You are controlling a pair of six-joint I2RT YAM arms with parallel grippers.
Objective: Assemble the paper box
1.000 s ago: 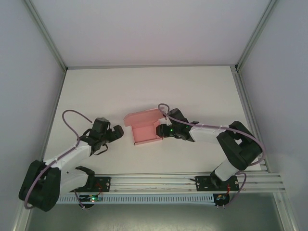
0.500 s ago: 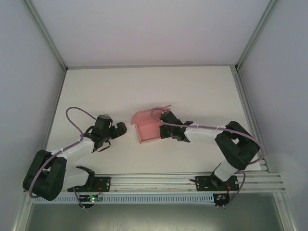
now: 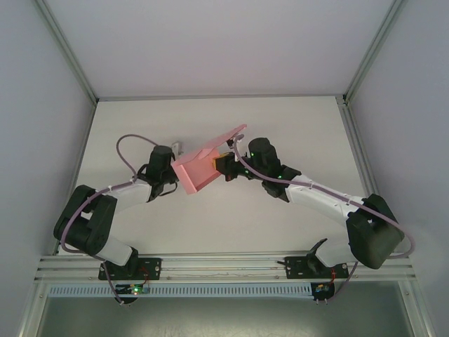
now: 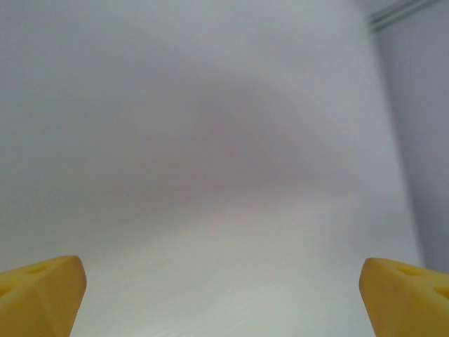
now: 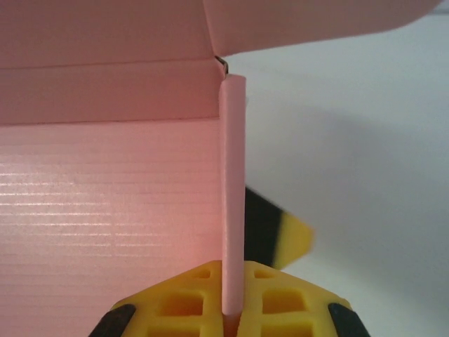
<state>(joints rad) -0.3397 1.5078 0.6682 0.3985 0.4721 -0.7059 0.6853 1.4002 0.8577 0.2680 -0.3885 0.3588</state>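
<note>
Two arms meet near the middle of the table (image 3: 210,119). Box (image 3: 198,170) sits between them, pink, part-folded, tilted, with one flap sticking up toward the far right. Right gripper (image 3: 223,163) is at the box's right side, clenched on it. In the right wrist view the yellow pads (image 5: 175,305) pinch a thin upright side wall edge-on, wall running straight up from between them. Box (image 5: 105,189) floor fills the left of that view, ribbed pink, back wall above it, flap overhanging at top. A black-and-yellow part (image 5: 277,239) pokes out just beside the wall on the right, blurred, cannot tell what it is. Left gripper (image 3: 170,175) is at the box's left edge in the top view; touching or just beside, cannot tell. Left wrist view: its fingertips (image 4: 38,291) are spread wide at the bottom corners, released, nothing between them, white table beyond. Cannot tell if the box's low corner rests on the table.
</note>
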